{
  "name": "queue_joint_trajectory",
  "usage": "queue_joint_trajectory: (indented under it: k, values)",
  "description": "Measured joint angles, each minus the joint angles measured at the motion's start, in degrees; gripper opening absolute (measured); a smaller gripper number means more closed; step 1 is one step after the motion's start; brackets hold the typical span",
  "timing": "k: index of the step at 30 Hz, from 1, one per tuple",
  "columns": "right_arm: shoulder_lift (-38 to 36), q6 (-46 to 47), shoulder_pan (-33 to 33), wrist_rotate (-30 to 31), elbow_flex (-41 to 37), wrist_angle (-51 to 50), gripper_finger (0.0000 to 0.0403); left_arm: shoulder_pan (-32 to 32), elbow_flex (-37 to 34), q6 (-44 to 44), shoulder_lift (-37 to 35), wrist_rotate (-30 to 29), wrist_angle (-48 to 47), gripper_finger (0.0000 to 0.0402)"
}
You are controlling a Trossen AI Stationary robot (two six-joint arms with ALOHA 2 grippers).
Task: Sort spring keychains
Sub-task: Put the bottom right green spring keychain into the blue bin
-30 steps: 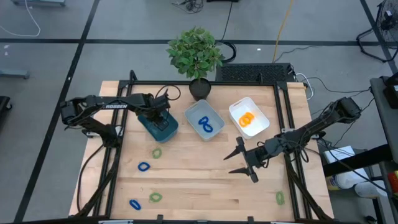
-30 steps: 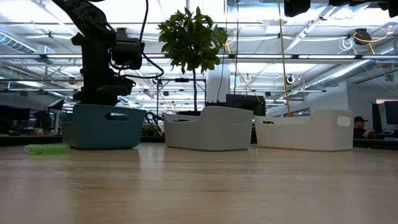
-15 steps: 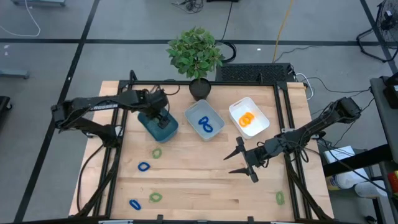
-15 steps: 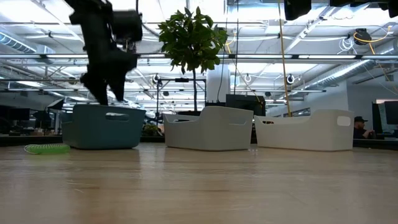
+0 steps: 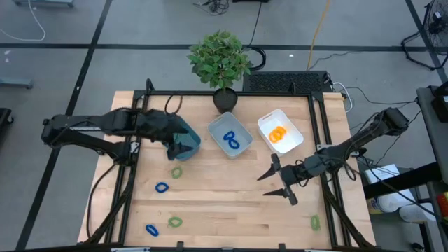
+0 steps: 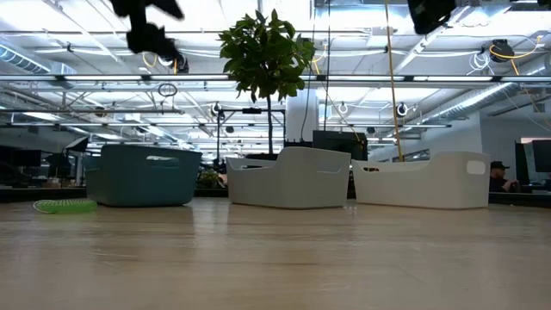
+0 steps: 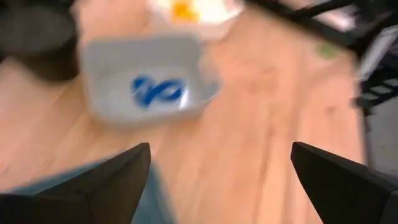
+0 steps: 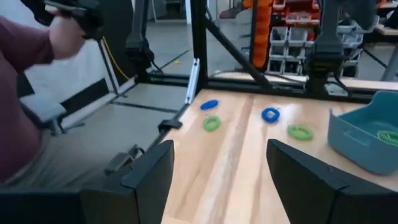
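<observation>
Several spring keychains lie loose on the wooden table: green, blue, blue, green and green. Blue ones lie in the grey-blue bin, orange ones in the white bin, and a green one in the teal bin. My left gripper hangs open and empty high above the teal bin's near left corner, slanting down. My right gripper is open and empty, held level above the table's right middle.
A potted plant stands at the table's far edge behind the bins. A black frame runs around the table. A person's arm shows beyond the table's left side in the right wrist view. Bare wood lies between the bins and the near keychains.
My left gripper has risen out of the teal bin, high above it, and shifted a little toward the table's middle. It has tipped from pointing steeply down to a shallower slant.
</observation>
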Motion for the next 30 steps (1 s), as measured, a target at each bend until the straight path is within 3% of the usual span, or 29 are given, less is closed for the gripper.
queue_joint_trajectory:
  k: [11,16,24,30]
  values:
    - [-3.1,1.6,4.1,1.5,0.0,-0.7,0.0242,-19.0,0.0,8.3,0.0,-8.3,20.0,0.0397]
    - [-3.8,7.4,5.3,4.4,2.8,-15.2,0.0242,-26.2,0.0,10.7,1.6,-14.5,24.8,0.0397]
    - [-3.8,15.9,7.6,5.6,12.5,-39.2,0.0242,-28.4,0.0,10.2,2.1,-16.7,25.0,0.0397]
    - [-2.1,12.5,11.0,5.5,17.8,-48.0,0.0228,-28.4,0.0,10.2,2.0,-16.7,25.0,0.0397]
